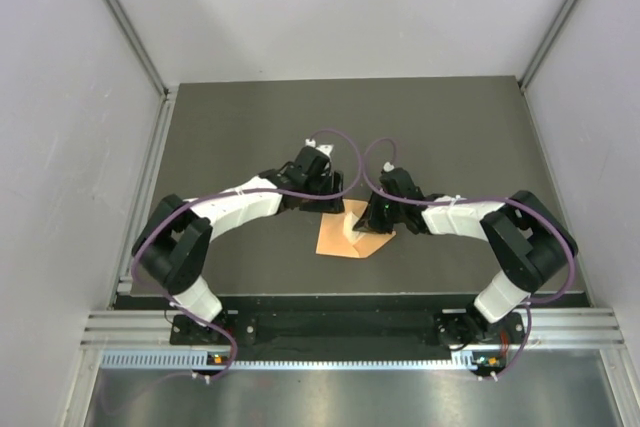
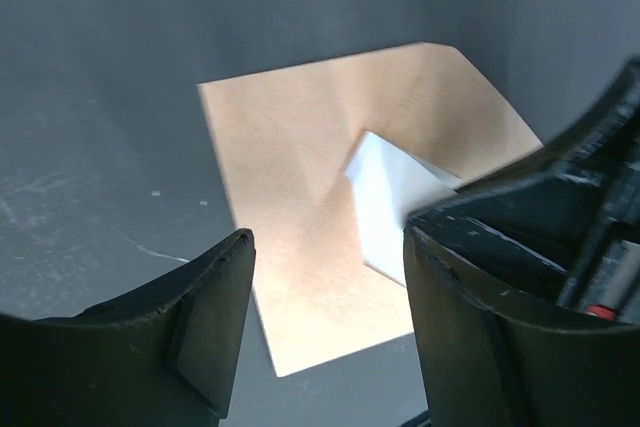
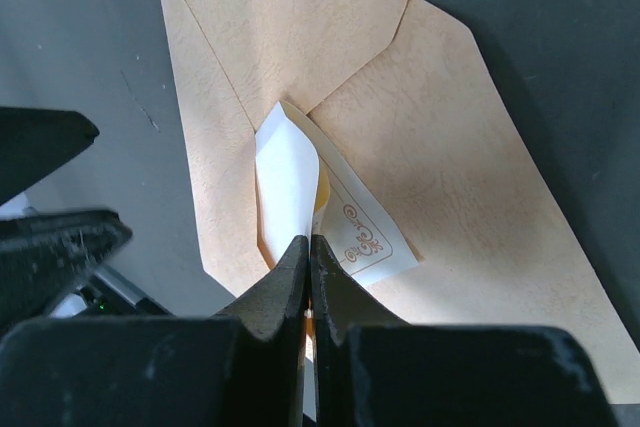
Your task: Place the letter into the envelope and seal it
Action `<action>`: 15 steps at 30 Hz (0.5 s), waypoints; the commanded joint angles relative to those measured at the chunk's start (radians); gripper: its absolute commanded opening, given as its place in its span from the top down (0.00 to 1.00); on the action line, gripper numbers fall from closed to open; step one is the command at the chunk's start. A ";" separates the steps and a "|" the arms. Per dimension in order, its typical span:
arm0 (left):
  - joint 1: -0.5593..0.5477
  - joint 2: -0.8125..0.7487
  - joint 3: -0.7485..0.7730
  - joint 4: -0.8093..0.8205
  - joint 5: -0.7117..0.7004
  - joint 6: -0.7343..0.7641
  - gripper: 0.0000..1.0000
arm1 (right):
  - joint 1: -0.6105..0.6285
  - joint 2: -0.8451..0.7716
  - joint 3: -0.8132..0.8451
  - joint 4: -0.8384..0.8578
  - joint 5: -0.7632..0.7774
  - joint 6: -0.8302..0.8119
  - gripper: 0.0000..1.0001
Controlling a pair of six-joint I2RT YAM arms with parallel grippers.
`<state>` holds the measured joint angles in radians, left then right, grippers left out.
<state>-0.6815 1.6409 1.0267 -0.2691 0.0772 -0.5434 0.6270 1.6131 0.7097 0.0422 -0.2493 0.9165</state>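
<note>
right gripper point(image 3: 308, 247) clamped letter point(image 3: 290, 172), partly inside envelope point(image 3: 440, 177) | left gripper point(image 2: 328, 247) gaped empty above | risk: unpinned envelope could slide, buckling letter

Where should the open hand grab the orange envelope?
Probably the bare left edge of the envelope, coming from above with the left gripper: it lies flat, and the right gripper pinches the letter on the other side.

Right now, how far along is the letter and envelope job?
Done: the envelope lies open on the table. In hand: the right end effector pinches the letter, which looks only partly tucked into the pocket; the left end effector hovers open above. Left: push the letter fully in, then close and seal the envelope.
</note>
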 commanded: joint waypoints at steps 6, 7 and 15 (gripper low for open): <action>-0.122 0.138 0.176 -0.245 -0.114 0.073 0.34 | -0.001 -0.036 0.030 0.013 0.002 -0.030 1.00; -0.128 0.161 0.185 -0.258 -0.128 0.062 0.34 | -0.003 -0.035 0.028 0.015 0.001 -0.028 1.00; -0.213 0.249 0.277 -0.366 -0.290 -0.039 0.43 | -0.003 -0.047 -0.018 0.090 -0.030 -0.004 1.00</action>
<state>-0.8497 1.8664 1.2407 -0.5514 -0.1040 -0.5304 0.6258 1.6119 0.7048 0.0429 -0.2604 0.9131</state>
